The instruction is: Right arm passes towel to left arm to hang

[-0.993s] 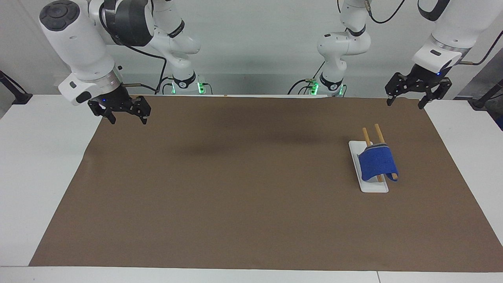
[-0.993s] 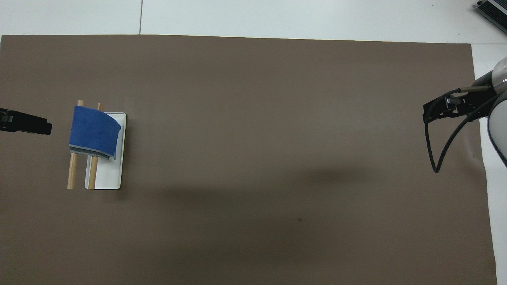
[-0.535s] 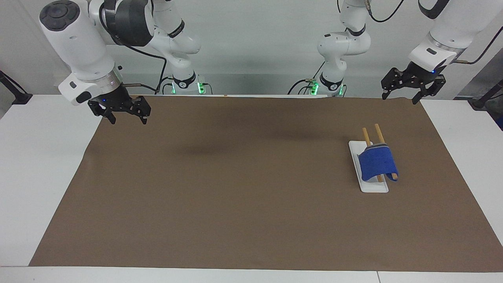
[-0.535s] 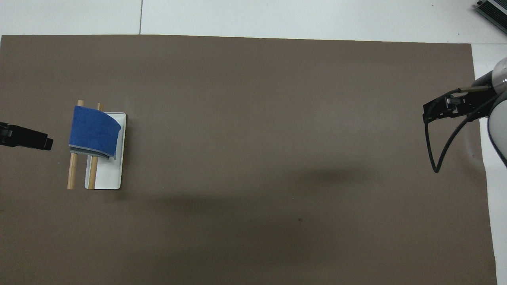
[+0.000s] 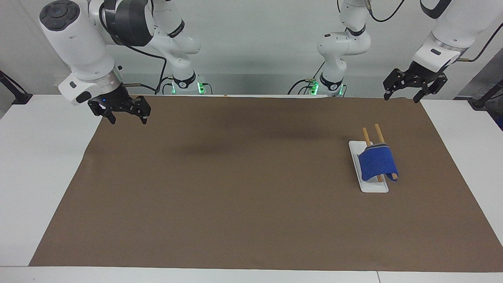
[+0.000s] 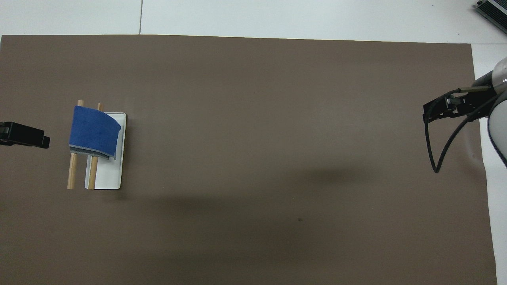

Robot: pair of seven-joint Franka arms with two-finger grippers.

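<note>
The blue towel [image 5: 377, 165] [image 6: 94, 130] hangs draped over two wooden rods [image 5: 367, 136] [image 6: 72, 174] of a small rack with a white base [image 5: 373, 188] [image 6: 105, 176], toward the left arm's end of the table. My left gripper [image 5: 401, 97] [image 6: 23, 136] hovers open and empty, high over the mat's edge and apart from the rack. At the right arm's end, my right gripper [image 5: 128, 120] [image 6: 447, 109] hangs open and empty above the mat's corner.
A brown mat [image 5: 235, 188] [image 6: 257, 158] covers most of the white table [image 5: 39, 177]. A black cable [image 6: 431, 150] loops down from the right wrist. Both arm bases [image 5: 184, 84] stand at the table's robot end.
The left gripper has shifted only slightly, staying at the same height. The right gripper and the towel have not moved.
</note>
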